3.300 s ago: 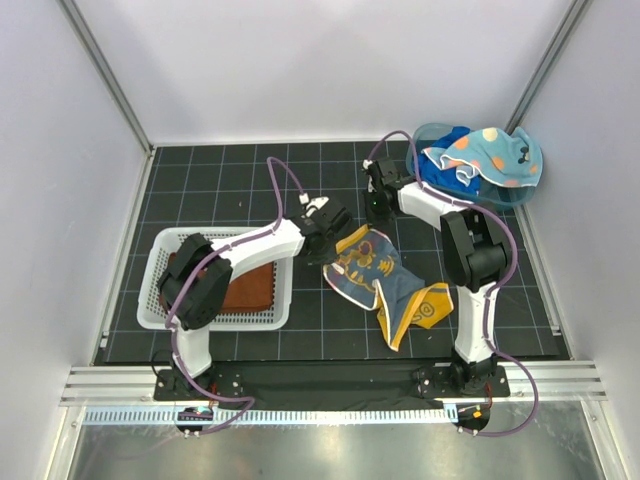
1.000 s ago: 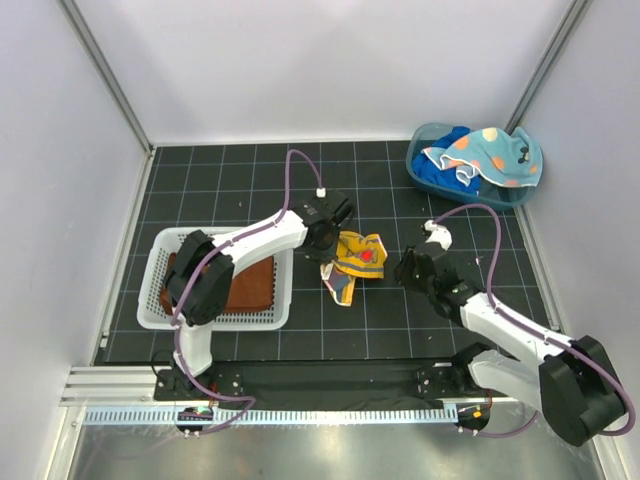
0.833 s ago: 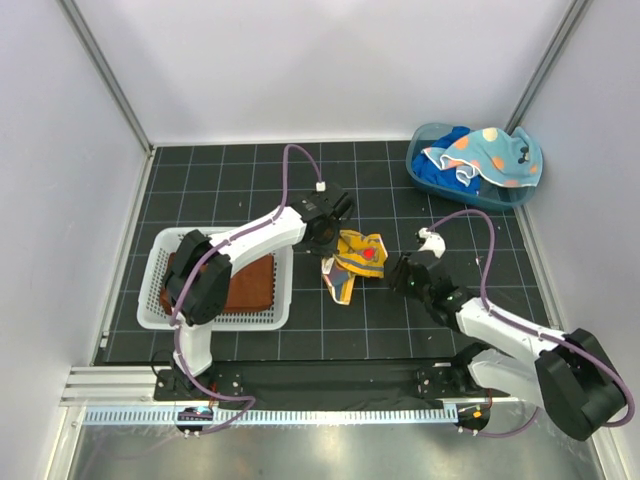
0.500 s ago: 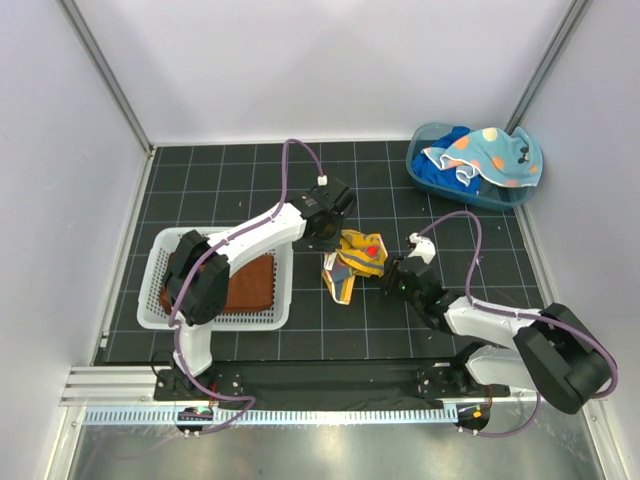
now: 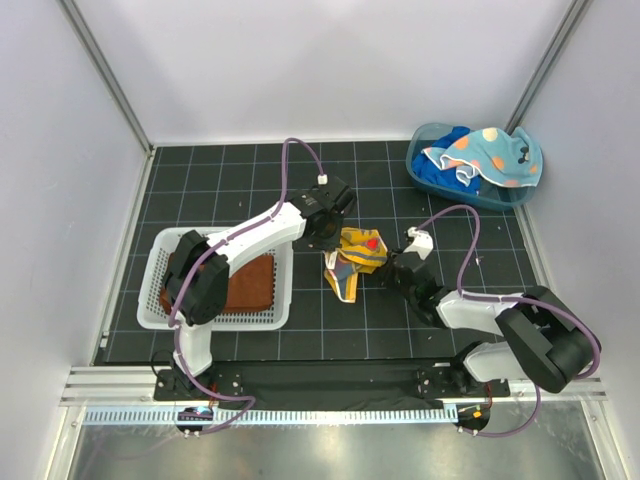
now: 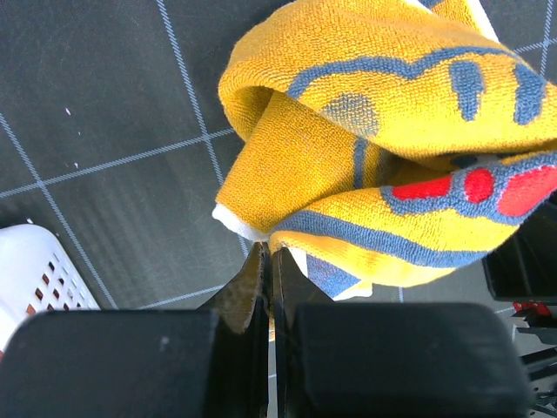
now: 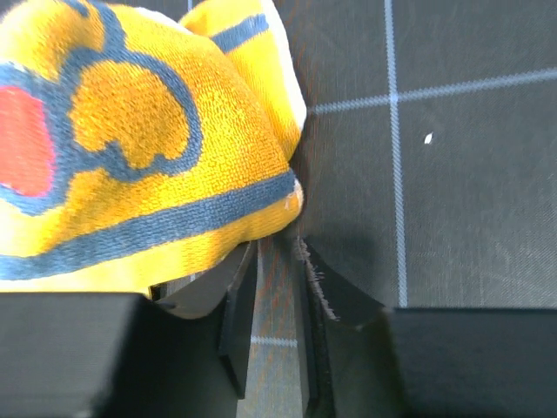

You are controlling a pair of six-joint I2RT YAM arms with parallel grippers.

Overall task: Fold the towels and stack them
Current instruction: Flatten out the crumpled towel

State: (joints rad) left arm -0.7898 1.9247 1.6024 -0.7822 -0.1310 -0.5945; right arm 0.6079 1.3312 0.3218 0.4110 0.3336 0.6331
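Towel (image 5: 357, 256) is pinched by the left gripper (image 6: 268, 258); right gripper (image 7: 277, 254), narrowed at the opposite edge for spreading, hold cannot be told.

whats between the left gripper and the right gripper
Only the bunched yellow towel, with the left gripper and right gripper at its opposite sides, shown in the top view.

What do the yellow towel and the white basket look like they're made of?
The yellow towel looks like soft terry cloth, probably cotton: looped, fuzzy pile shows close up. The white basket looks like smooth moulded plastic, its walls pierced with small slots.
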